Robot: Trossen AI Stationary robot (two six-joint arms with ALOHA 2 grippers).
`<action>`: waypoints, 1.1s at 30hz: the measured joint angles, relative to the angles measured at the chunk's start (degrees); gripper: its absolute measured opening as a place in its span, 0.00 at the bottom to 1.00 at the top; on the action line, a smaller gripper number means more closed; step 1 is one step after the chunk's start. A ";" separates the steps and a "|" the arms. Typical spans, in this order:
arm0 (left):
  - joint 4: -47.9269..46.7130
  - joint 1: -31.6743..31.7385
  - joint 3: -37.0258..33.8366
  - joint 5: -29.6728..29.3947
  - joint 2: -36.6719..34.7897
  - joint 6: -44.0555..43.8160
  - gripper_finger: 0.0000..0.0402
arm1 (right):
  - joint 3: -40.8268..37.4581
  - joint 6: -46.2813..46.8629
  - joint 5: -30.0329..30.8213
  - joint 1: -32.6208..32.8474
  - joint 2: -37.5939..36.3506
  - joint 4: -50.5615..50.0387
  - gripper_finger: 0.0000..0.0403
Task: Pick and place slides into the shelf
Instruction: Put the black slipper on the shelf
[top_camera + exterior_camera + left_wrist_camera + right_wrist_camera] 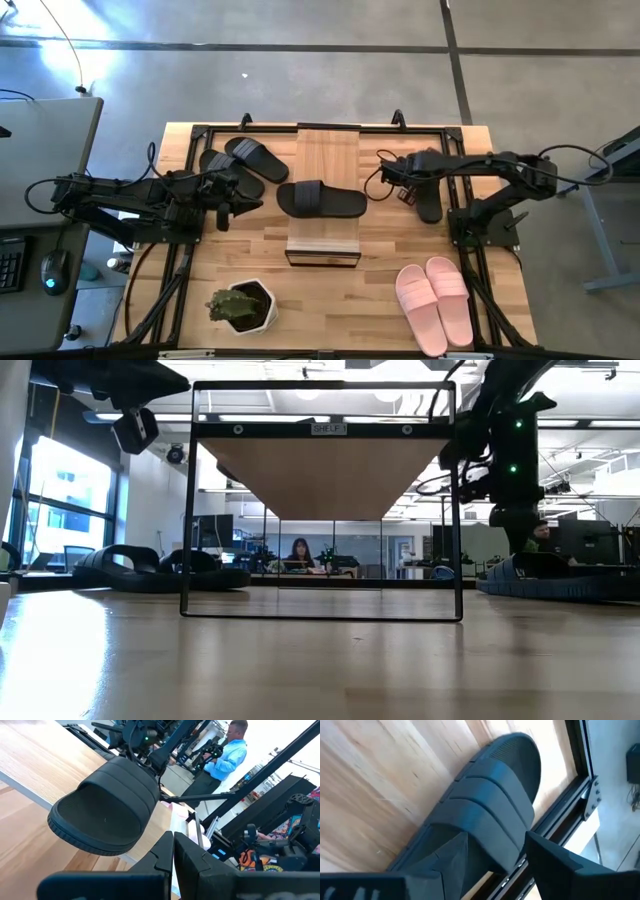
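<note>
Table [200, 310]: butcher-block top, black frame rails seen along its edges.
Shelf [325, 160]: small light-wood plank rack on a thin black frame, set mid-table; viewed end-on in the low view [322, 470].
Left arm: reached in from the table's left side. Left gripper [240, 207] is held just left of the shelf, near the black slide on the shelf top; fingers [192, 857] seen pressed together, nothing between them.
Right arm: reached in from the right side. Right gripper [392, 180] is placed over the heel end of a black slide right of the shelf; fingers [445, 857] partly open, one on each side of the strap, not clamped.
Slide on shelf [320, 200]: matte black, laid crosswise on the plank top, overhanging both long edges; seen close in the left wrist view [107, 807].
Slide at right gripper [428, 200]: matte black, flat on the table beside the back-right frame rail [495, 815].
Black slide pair [240, 165]: on the table left of the shelf, overlapped, beside the left arm.
Pink slide pair [435, 300]: side by side at the front right, well apart from both grippers.
Potted plant [240, 305]: white pot, front left of the shelf.
Background: a person in a blue shirt [225, 755] visible beyond the table.
</note>
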 joint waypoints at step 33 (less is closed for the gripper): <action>-0.69 0.01 0.00 0.90 0.00 -0.17 0.01 | -0.07 -1.39 6.19 -5.87 6.55 1.05 0.47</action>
